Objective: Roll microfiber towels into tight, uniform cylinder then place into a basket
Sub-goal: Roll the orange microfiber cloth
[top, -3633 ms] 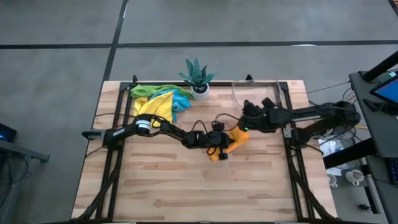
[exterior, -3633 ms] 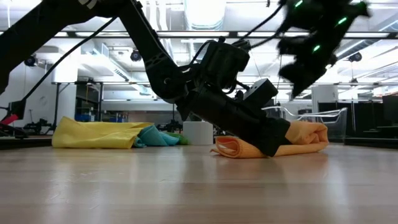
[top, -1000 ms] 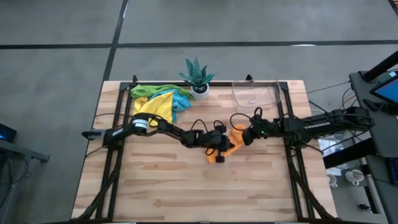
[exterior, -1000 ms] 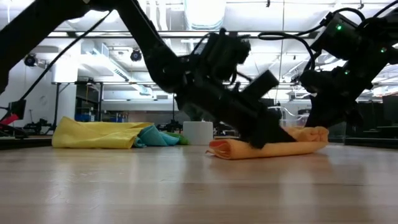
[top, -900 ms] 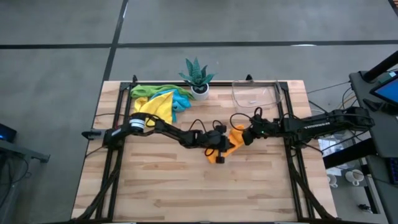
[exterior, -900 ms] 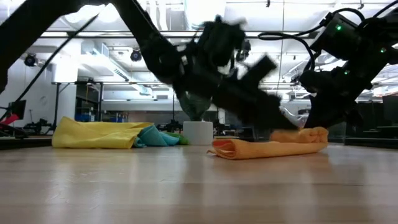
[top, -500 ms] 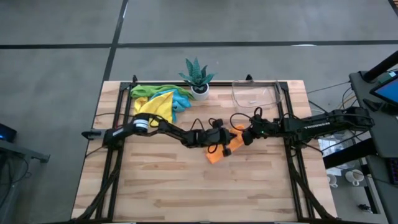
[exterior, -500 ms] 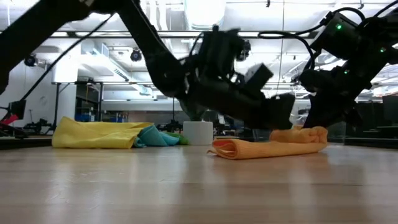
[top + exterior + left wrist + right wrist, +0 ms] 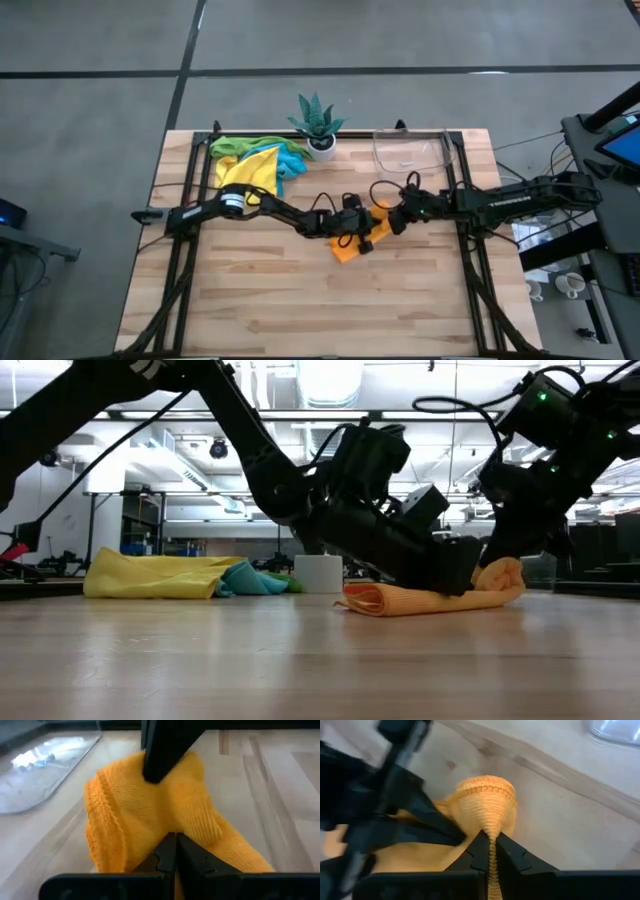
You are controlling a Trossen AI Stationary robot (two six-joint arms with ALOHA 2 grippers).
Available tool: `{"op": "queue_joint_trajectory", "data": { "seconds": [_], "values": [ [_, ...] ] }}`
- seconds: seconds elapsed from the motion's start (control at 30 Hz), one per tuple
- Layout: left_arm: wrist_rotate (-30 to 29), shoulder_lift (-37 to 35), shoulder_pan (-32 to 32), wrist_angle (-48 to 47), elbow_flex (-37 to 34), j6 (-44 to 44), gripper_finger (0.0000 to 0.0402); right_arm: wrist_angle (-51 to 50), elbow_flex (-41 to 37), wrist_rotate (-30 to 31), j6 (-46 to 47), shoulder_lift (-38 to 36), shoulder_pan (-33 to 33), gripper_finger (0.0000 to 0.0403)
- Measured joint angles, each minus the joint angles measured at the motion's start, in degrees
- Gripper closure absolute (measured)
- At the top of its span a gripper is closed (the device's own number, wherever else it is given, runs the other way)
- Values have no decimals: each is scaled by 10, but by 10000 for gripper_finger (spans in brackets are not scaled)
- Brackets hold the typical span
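**Mid-table, first towel only half rolled**

At the table's middle the orange towel [image 9: 362, 237] lies in a loose, flattened roll, not yet a tight cylinder; both grippers are on it. From where I stand the left gripper [image 9: 171, 851] has its fingers pressed together against the cloth, while the right gripper [image 9: 490, 851] pinches the end nearer the basket [image 9: 412, 152]; I'd judge the rolling barely under way. Yellow, green and blue towels [image 9: 255, 160] sit heaped at the far left corner beside the potted plant [image 9: 318, 124], untouched; all still need rolling. That clear basket, at the far right, holds no towel.
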Motion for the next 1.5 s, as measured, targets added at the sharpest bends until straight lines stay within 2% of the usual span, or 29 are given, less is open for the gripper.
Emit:
{"op": "queue_joint_trajectory", "data": {
  "seconds": [0.23,0.37,0.53,0.73,1.2,1.37,1.5],
  "values": [
    [2,12,0,4,1,-13,402,2,27,-12,-19,14,18,390],
    [3,12,0,1,2,-13,402,16,35,-8,-16,50,36,390],
    [3,12,0,-3,5,-12,402,81,35,-6,-17,99,56,390],
    [3,12,1,-10,4,-10,402,94,38,-7,-16,133,60,390],
    [22,-46,0,-134,1,-7,402,96,40,-6,-29,146,60,390],
    [48,-64,1,-161,1,-6,402,94,42,-6,-30,150,60,390],
    [50,-91,0,-205,0,16,402,94,43,-4,-30,149,60,390]
  ]
}}
